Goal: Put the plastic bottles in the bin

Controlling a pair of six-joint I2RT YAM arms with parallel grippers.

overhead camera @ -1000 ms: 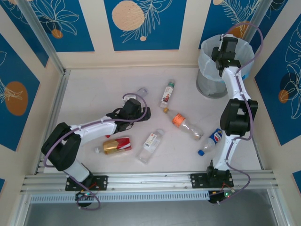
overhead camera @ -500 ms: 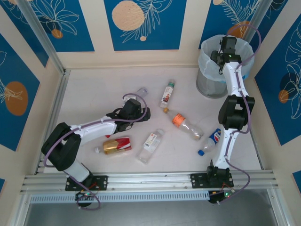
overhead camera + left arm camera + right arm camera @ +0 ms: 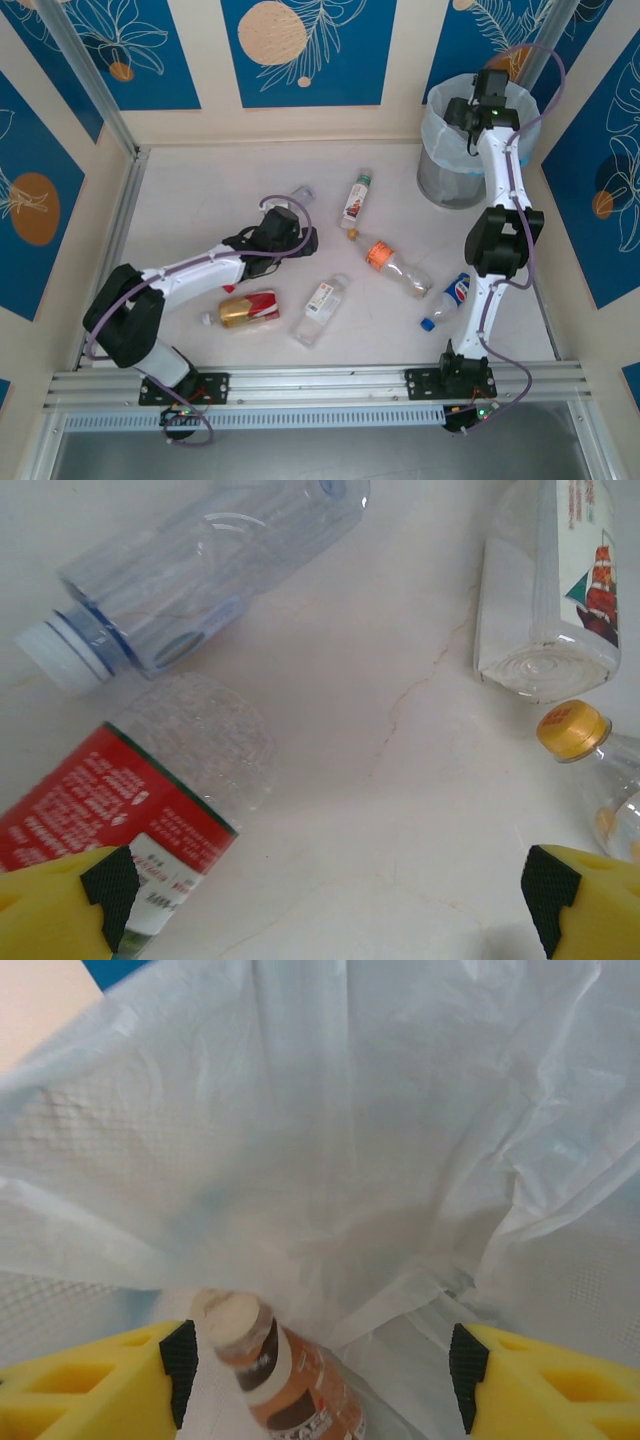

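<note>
My right gripper (image 3: 487, 95) hangs over the bin (image 3: 447, 182). Its jaws stand open above the pale bag liner (image 3: 350, 1110). A bottle with a cream cap and brown label (image 3: 272, 1380) lies loose between the fingers, close to the left pad (image 3: 180, 1370), and looks blurred. My left gripper (image 3: 300, 240) is low over the table and wide open, with only bare table between its fingertips. Ahead of it lie a red-labelled bottle (image 3: 130, 800), a clear bottle with a white cap (image 3: 190, 575), a white-labelled bottle (image 3: 555, 590) and an orange cap (image 3: 572, 730).
More bottles lie on the table: orange-labelled (image 3: 395, 262), blue-labelled (image 3: 450, 298), a small white-labelled one (image 3: 322, 308) and a red-and-gold one (image 3: 245, 309). Walls close the table on the left, back and right. A metal rail (image 3: 320, 385) runs along the near edge.
The right gripper has moved a little further over the bin and opened, letting go of the brown-labelled bottle. The left arm has barely shifted.
</note>
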